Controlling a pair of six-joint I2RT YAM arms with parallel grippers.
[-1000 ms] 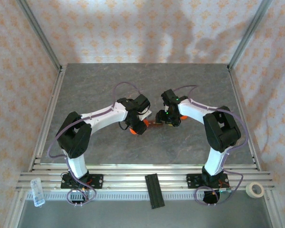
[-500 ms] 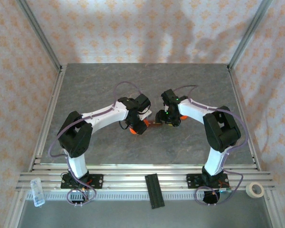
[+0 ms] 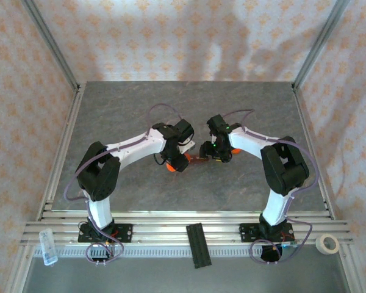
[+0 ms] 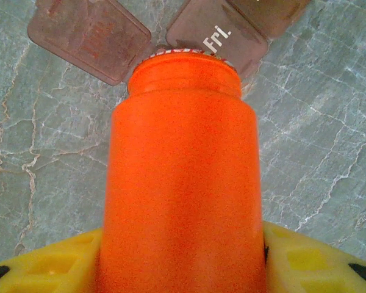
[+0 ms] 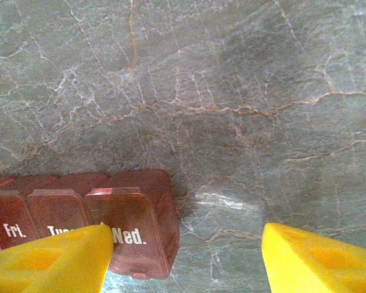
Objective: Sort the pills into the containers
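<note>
Seeing left gripper (image 3: 176, 163) clamped on an orange bottle (image 3: 171, 166) mid-table (image 3: 122, 110), yellow fingers (image 4: 43, 268) pressed against both sides of the bottle body. Down the left wrist view: bottle mouth pointed at the container strip (image 4: 216, 36), right at a closed reddish lid marked "Fri."; open lid lying flat to the left of it. Can't tell whether the mouth touches the lid.

Finding right gripper (image 3: 211, 152) just across the strip, facing the left one, jaws standing partly apart, holding nothing, strip's end and bare table between them. In right wrist view: end of strip lying just inside the finger (image 5: 49, 259) at the left, "Wed." lid partly under that fingertip, other finger well clear of it.

Placing the strip flat on the table between the two grippers.

Also noting black ribbed bar (image 3: 198, 244) on the near rail, tape roll (image 3: 327, 243) at near right corner, small clear box (image 3: 47, 246) at near left.
</note>
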